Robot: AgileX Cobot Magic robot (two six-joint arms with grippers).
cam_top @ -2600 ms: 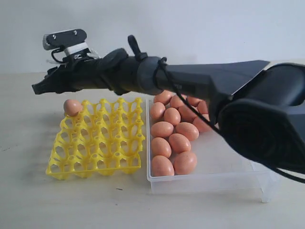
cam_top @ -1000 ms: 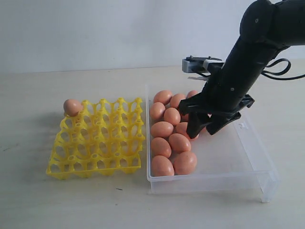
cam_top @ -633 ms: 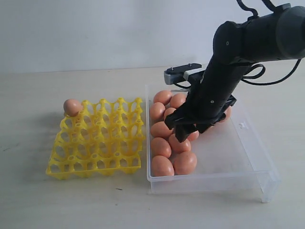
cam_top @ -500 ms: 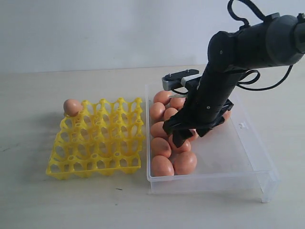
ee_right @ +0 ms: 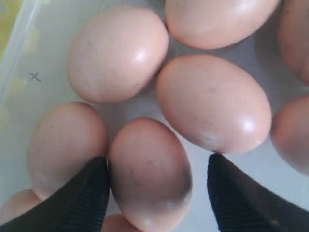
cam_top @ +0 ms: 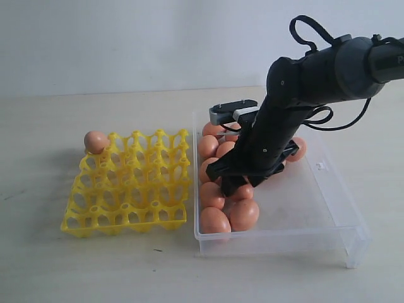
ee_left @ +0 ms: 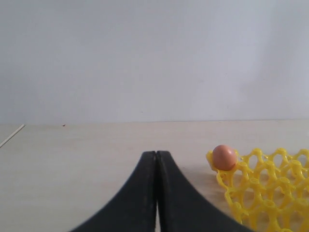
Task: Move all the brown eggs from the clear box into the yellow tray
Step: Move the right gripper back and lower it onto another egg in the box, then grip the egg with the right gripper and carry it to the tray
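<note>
Several brown eggs lie packed in the left half of the clear box. My right gripper is lowered among them and stands open. In the right wrist view one egg sits between the fingers; one finger touches it and the other stands off with a gap. One brown egg rests in the far left corner cup of the yellow tray, and the left wrist view shows that egg too. My left gripper is shut on nothing, low over the table beside the tray.
The front of the box's right half is bare plastic. The yellow tray lies directly left of the box, almost touching it. A plain wall stands behind the pale table. The left arm is not seen in the exterior view.
The right arm has swung from over the yellow tray to the clear box and come down among the eggs. The left gripper shows no earlier frame.
</note>
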